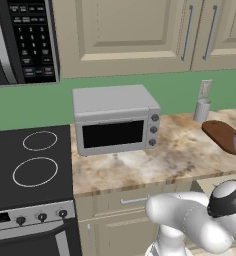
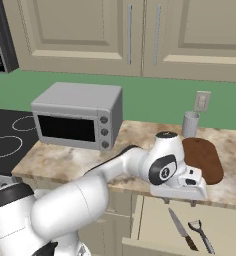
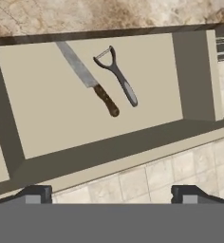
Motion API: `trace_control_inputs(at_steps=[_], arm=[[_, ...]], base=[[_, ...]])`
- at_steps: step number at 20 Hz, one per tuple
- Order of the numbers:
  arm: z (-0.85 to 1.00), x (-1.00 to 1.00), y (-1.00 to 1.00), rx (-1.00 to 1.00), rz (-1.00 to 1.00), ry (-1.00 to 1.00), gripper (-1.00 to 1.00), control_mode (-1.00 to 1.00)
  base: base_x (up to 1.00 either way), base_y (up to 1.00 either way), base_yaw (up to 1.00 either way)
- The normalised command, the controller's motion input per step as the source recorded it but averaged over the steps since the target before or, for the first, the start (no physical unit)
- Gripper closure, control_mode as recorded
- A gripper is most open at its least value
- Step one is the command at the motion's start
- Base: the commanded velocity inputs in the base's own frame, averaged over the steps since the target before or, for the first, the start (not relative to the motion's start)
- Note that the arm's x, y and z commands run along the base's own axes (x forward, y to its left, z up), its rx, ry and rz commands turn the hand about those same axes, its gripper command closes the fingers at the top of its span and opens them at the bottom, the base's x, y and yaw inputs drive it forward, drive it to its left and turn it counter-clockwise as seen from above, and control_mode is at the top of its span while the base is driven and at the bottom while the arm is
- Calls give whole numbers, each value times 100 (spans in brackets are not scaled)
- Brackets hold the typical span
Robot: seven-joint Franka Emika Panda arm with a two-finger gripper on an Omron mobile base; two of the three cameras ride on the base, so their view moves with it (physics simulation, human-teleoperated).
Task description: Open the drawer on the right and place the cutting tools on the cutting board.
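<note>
Pale drawer (image 3: 61, 114) stands pulled out below our wide-open, empty gripper (image 3: 111, 194); knife (image 3: 88, 78) and peeler (image 3: 117, 76) lie side by side (long axes parallel), cutting board (image 2: 204, 159) on the counter above.

The scene contains one open drawer (image 3: 47, 114) holding two cutting tools: one knife (image 3: 88, 78) with a silver blade and a dark handle, and one peeler (image 3: 117, 76) with a grey handle. The counter (image 2: 65, 160) carries one toaster oven (image 2: 77, 117) fitted with three knobs, one dark reddish-brown cutting board (image 2: 205, 159) and one grey cup (image 2: 190, 124). One wall outlet (image 2: 202, 101) is mounted above the cup. The left base view shows one stove (image 1: 30, 165) with two complete burner rings and three front knobs, and one microwave (image 1: 20, 40). The right base view shows two upper cabinet doors, both of them with vertical bar handles.
</note>
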Motion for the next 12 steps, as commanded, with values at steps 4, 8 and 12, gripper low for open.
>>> trace_control_inputs(at_steps=[4, 8, 12], arm=[[-9, 0, -10, 0, 0, -4, -100, -100], [-8, -1, -27, 0, 4, -6, -100, -100], [-23, 0, -52, 10, 5, -17, -100, -100]], base=[[0, 0, 0], [0, 0, 0], [0, 0, 0]])
